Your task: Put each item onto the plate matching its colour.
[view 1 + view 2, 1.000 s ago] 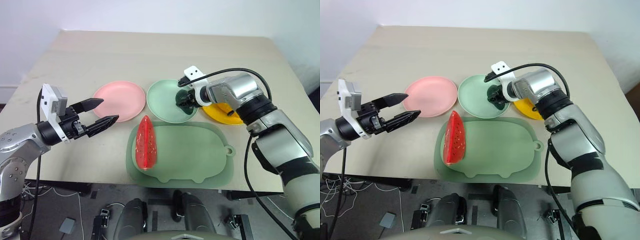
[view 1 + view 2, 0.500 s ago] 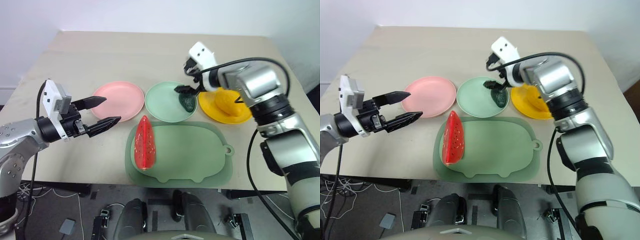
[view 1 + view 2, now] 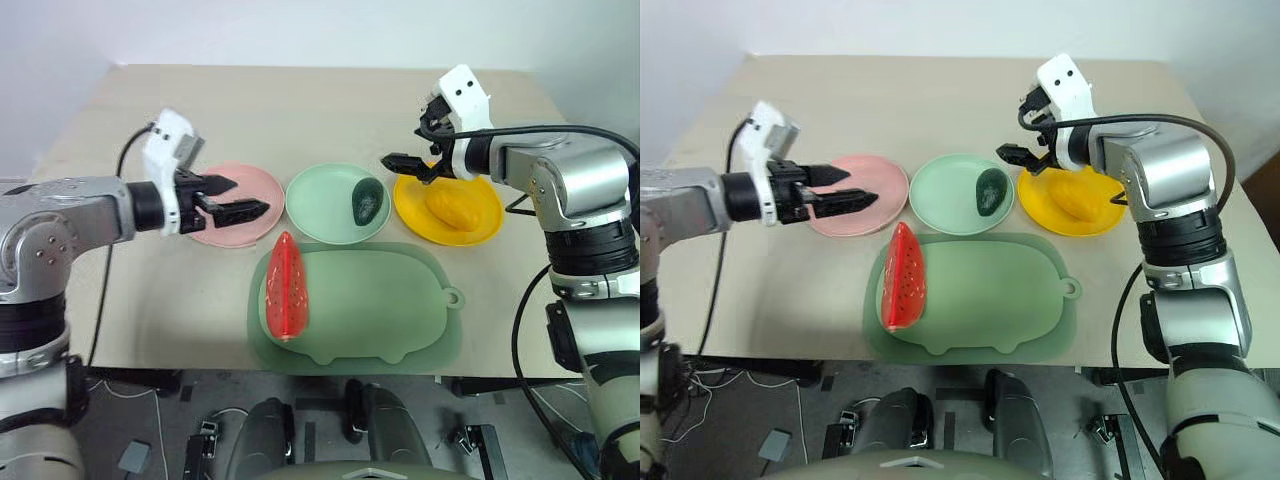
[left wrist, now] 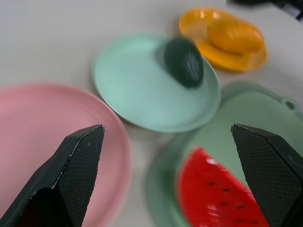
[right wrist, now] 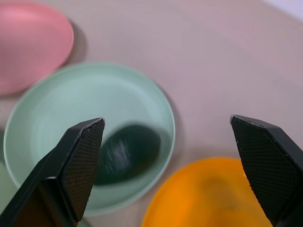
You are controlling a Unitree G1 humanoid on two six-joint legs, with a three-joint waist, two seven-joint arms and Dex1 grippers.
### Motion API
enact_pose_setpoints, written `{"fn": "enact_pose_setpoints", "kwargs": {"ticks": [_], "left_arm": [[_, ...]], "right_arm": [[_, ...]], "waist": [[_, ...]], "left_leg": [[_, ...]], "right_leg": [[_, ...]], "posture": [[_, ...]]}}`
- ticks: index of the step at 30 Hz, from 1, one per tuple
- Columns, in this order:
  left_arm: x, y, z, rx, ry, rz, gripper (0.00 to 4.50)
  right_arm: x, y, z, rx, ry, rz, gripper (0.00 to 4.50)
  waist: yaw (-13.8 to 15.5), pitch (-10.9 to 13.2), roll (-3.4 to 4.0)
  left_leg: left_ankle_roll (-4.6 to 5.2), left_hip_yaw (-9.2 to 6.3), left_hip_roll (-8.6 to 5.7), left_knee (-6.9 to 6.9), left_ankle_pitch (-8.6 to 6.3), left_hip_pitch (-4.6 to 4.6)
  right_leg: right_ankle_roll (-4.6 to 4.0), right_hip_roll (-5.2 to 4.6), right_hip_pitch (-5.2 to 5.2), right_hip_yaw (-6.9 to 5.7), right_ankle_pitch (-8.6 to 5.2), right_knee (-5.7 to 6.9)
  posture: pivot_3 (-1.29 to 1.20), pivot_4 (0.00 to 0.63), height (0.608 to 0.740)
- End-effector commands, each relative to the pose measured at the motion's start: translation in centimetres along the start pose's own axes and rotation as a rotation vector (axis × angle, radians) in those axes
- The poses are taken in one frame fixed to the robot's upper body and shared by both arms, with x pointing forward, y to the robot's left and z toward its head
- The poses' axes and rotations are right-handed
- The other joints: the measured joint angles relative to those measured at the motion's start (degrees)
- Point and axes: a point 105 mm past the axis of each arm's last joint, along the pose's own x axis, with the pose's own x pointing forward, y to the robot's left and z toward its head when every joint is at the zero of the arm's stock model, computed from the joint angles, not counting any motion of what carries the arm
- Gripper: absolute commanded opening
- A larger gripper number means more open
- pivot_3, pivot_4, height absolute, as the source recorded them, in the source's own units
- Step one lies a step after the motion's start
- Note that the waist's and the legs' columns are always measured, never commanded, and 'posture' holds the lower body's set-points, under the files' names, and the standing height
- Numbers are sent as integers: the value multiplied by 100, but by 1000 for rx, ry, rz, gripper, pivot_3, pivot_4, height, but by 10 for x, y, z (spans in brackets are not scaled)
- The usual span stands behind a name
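Note:
The dark green avocado (image 3: 368, 201) lies on the right side of the mint green plate (image 3: 318, 208). On the yellow plate (image 3: 484, 226) rests the yellow mango (image 3: 455, 207). The red watermelon slice (image 3: 284, 290) lies on the left end of the green pig-shaped mat (image 3: 385, 310). The pink plate (image 3: 236, 236) holds no item. My left gripper (image 3: 250, 196) hovers open over the pink plate, pointing toward the green one. My right gripper (image 3: 405, 148) hangs open in the air above the gap between the green and yellow plates, holding nothing.
The three plates stand in a row on a beige table (image 3: 300, 110), with the mat in front of them near the table's front edge. The table's far half is bare.
My right gripper let go of the avocado, which now lies on the green plate, and rose up and away to the right. My left gripper swung right, over the pink plate.

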Motion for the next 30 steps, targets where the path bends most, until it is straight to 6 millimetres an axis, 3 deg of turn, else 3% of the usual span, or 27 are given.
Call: {"fn": "enact_pose_setpoints", "kwargs": {"ticks": [1,8,12,20,24,30], "left_arm": [[-6,-3,4,17,45,78,4500],[-4,0,11,-5,62,198,4500],[1,-18,13,-111,32,191,4500],[32,-19,-19,-250,91,304,4500],[49,-29,-17,-292,84,285,4500],[59,-35,-16,-283,112,270,4500]], "right_arm": [[-5,-4,21,-4,-83,-27,4468],[12,7,21,18,-99,24,4468],[19,13,23,22,-113,44,4468],[20,16,28,32,-149,44,4468],[17,15,22,47,-145,22,4468],[14,13,17,74,-141,-4,4468]], "waist": [[2,0,1],[19,0,0],[16,1,-1],[54,0,0],[93,-1,-1],[142,0,0]], "left_leg": [[0,0,0,-1,0,2],[-9,-7,-1,3,5,10],[-12,-10,4,0,7,12],[-18,-6,-20,8,10,11],[-19,-5,-20,8,10,15],[-27,-1,-16,9,15,17]], "right_leg": [[0,-2,-1,2,0,0],[0,-12,4,7,1,7],[-1,-34,3,9,1,13],[0,-27,6,4,2,17],[0,-21,18,-1,2,8],[-1,-6,22,-7,3,4]], "posture": [[0,150,740],[0,150,740],[0,150,740],[0,150,740],[0,150,740],[0,150,740]]}}
